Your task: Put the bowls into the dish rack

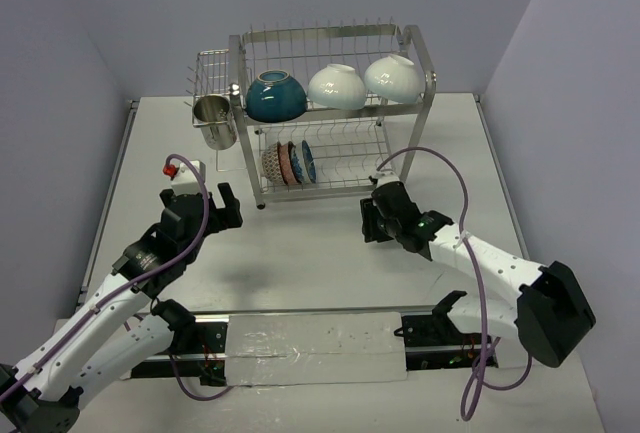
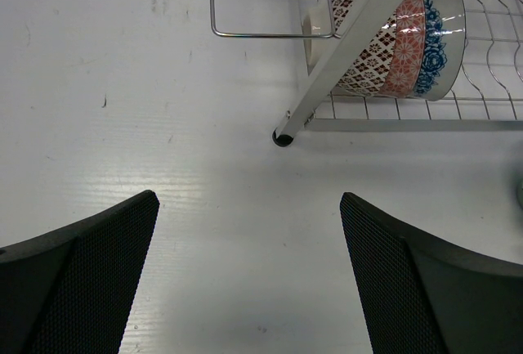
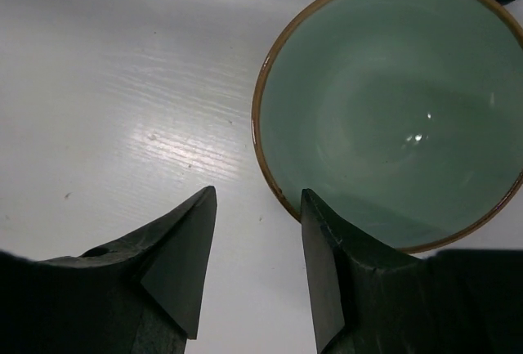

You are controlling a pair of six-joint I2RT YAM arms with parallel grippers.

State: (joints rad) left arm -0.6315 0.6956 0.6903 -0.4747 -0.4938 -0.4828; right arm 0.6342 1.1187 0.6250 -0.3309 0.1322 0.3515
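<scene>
The dish rack [image 1: 431, 88] stands at the back of the table. Its top tier holds a teal bowl [image 1: 276, 95] and two white bowls [image 1: 337, 86] [image 1: 393, 78]. Three small patterned bowls [image 1: 289, 164] stand on edge in the lower tier; they also show in the left wrist view [image 2: 404, 43] behind a rack leg [image 2: 327, 76]. A pale green bowl [image 3: 392, 109] with a brown rim sits upright on the table. My right gripper [image 3: 255, 199] [image 1: 376, 215] is open just at its rim, its right finger over the rim's edge. My left gripper [image 2: 249, 207] [image 1: 226, 209] is open and empty above bare table.
A shiny steel cup [image 1: 213, 118] sits in the side basket [image 1: 208, 63] at the rack's left. A small white block with a red knob [image 1: 178, 167] is mounted on the left gripper. Grey walls close in the table at left, back and right.
</scene>
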